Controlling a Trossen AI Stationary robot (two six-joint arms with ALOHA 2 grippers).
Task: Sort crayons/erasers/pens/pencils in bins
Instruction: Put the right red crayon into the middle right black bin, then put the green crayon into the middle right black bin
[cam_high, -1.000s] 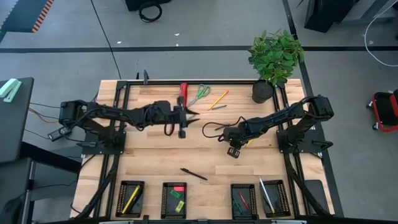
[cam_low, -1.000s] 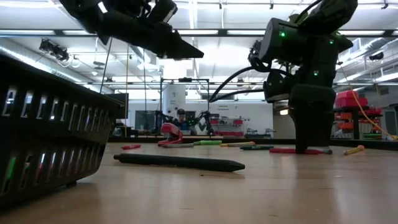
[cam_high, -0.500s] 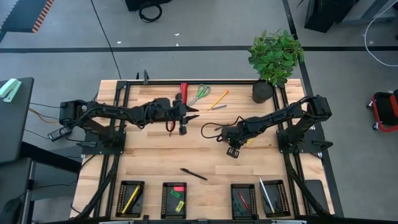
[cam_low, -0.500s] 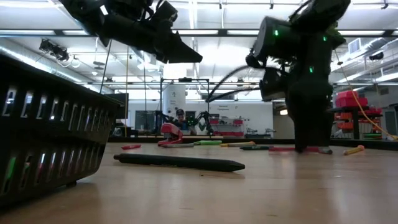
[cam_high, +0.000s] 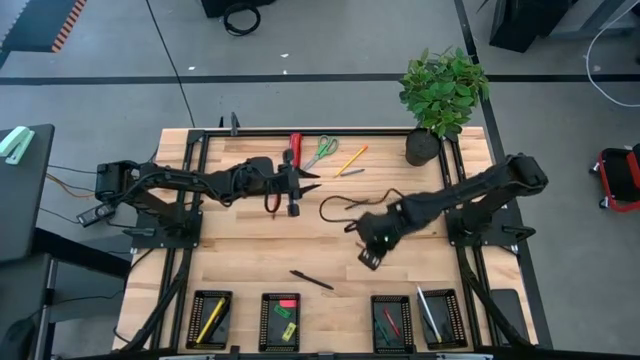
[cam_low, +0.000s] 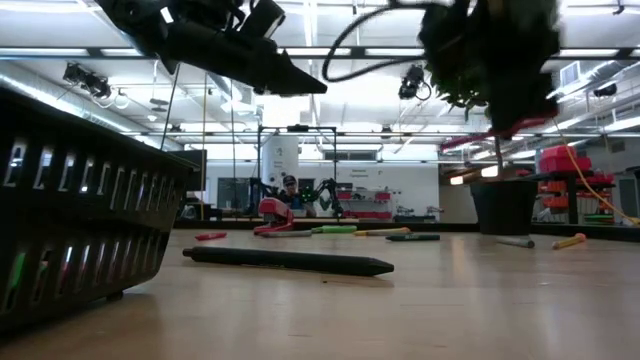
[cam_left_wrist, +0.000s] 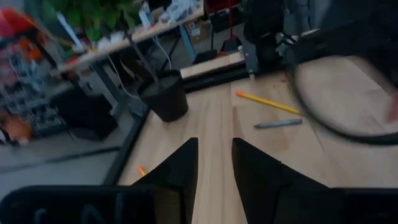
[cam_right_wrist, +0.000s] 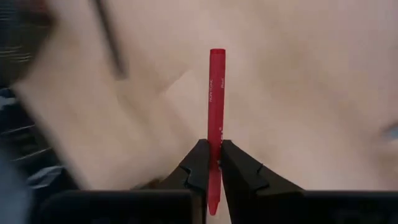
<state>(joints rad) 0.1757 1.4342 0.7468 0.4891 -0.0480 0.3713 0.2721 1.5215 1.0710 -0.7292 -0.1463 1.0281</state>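
My right gripper (cam_high: 370, 258) is shut on a red crayon (cam_right_wrist: 216, 93), raised above the table's middle; the crayon also shows in the low view (cam_low: 490, 140). My left gripper (cam_high: 310, 183) hovers open and empty over the far middle of the table, its fingers (cam_left_wrist: 214, 165) a little apart. A black pen (cam_high: 312, 280) lies flat on the table between the arms and the bins; it also shows in the low view (cam_low: 290, 261). Four black bins (cam_high: 209, 318) (cam_high: 280, 318) (cam_high: 392, 322) (cam_high: 437, 318) stand along the near edge. My right gripper pinches the red crayon between its two fingers, about a third of the way along from one end (cam_right_wrist: 215, 146). Most of the crayon sticks out past the fingertips. It is lifted clear of the table and lies nearly level, slightly tilted (cam_low: 490, 140).
At the far edge lie a red bar tool (cam_high: 295, 150), green-handled scissors (cam_high: 320, 150), a yellow pencil (cam_high: 352, 159) and a grey pen (cam_high: 350, 172). A potted plant (cam_high: 440, 90) stands at the far right. A small red stick (cam_high: 268, 203) lies under the left arm.
My right gripper has risen from the table and gone toward the near edge, a little to the left. It carries the red crayon, which lay on the table a second ago and is now lifted clear.
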